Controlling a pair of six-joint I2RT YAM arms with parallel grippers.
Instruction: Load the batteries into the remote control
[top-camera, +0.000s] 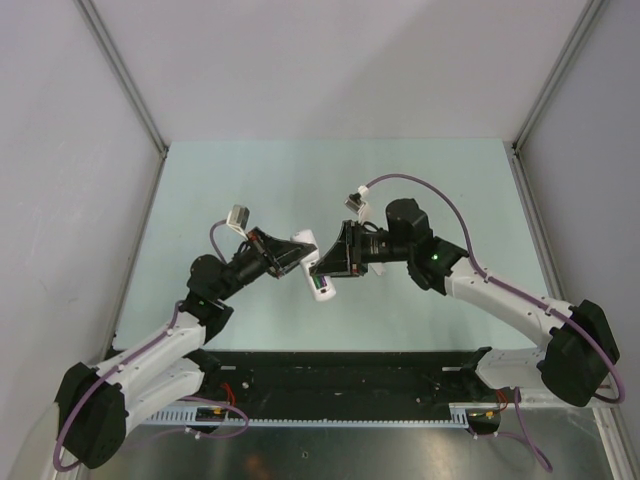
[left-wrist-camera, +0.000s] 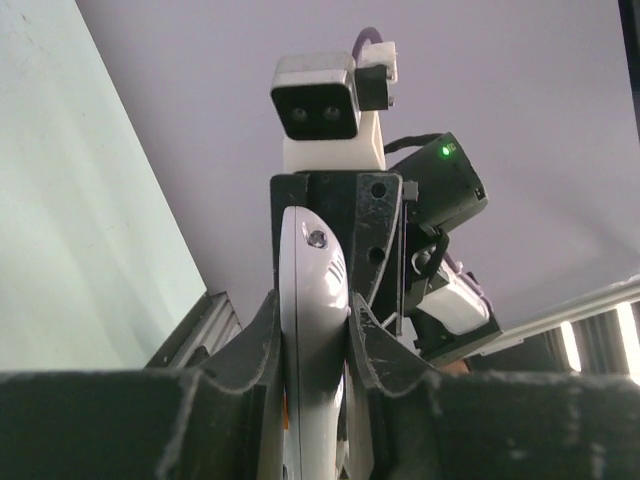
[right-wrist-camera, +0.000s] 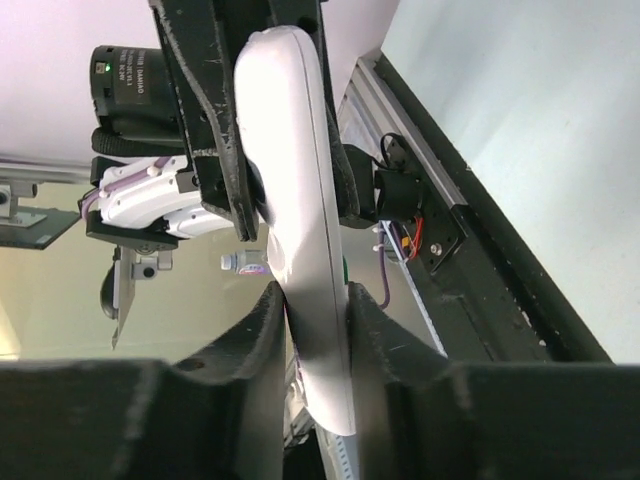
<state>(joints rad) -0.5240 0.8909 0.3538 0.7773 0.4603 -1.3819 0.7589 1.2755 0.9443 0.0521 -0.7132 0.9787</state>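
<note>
Right, I have the remote control (top-camera: 322, 284) held up off the table (top-camera: 450, 180), over its middle and slightly toward the near edge, with both arms meeting on it. The left gripper (left-wrist-camera: 312, 325) is clamped on the slim white body, a finger pressed to either face. The right gripper (right-wrist-camera: 316, 305) grips it the same way from the opposite side. A green speck (top-camera: 322, 294) shows at the remote's near end; I cannot tell what it is.
</note>
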